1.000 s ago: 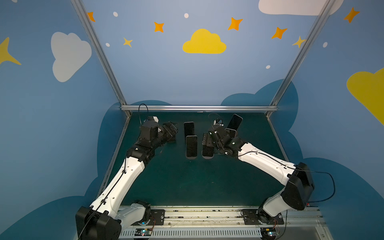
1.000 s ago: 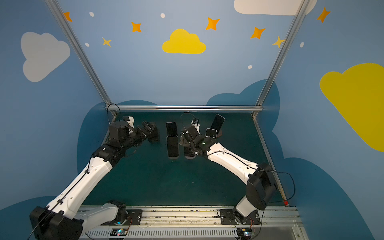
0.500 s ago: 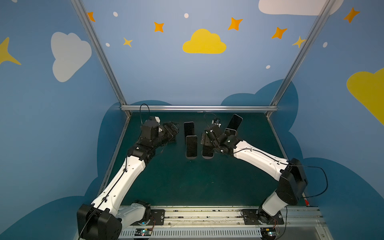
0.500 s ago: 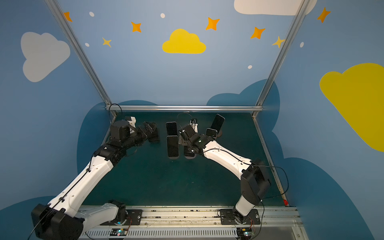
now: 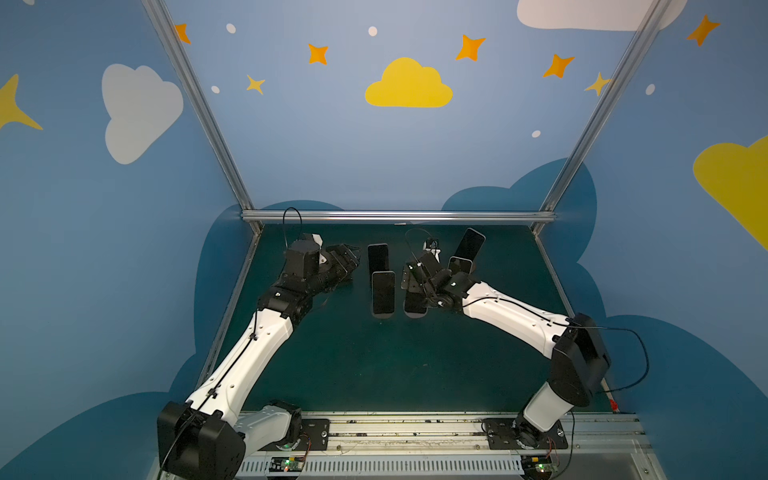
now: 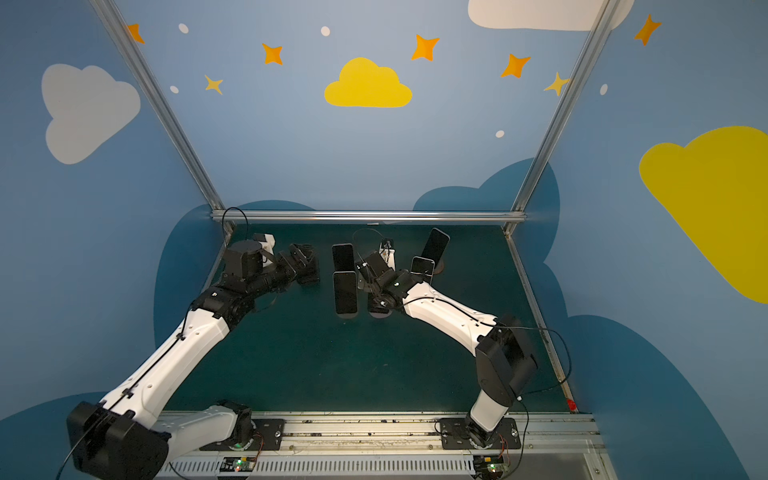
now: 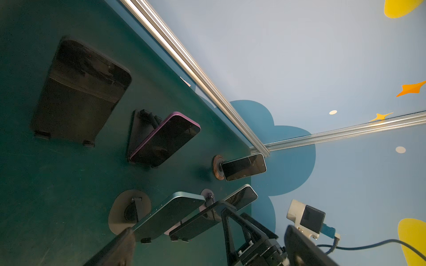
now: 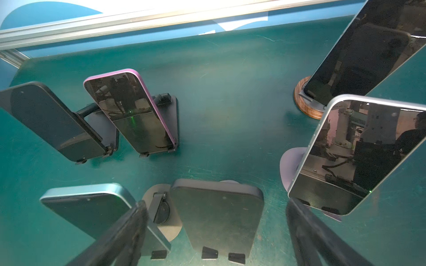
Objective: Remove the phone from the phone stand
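Right arm swung slightly inward; right gripper (image 8: 215, 203) spread wide, straddling dark phone (image 5: 415, 305) on its stand (image 8: 209, 252), frame centre. Judged rigid, slick, fragile: pinch long edges, lift off lip.

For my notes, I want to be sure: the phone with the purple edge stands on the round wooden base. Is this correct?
No. The right wrist view shows the purple-edged phone on a black stand; the round wooden base carries a different, dark phone.
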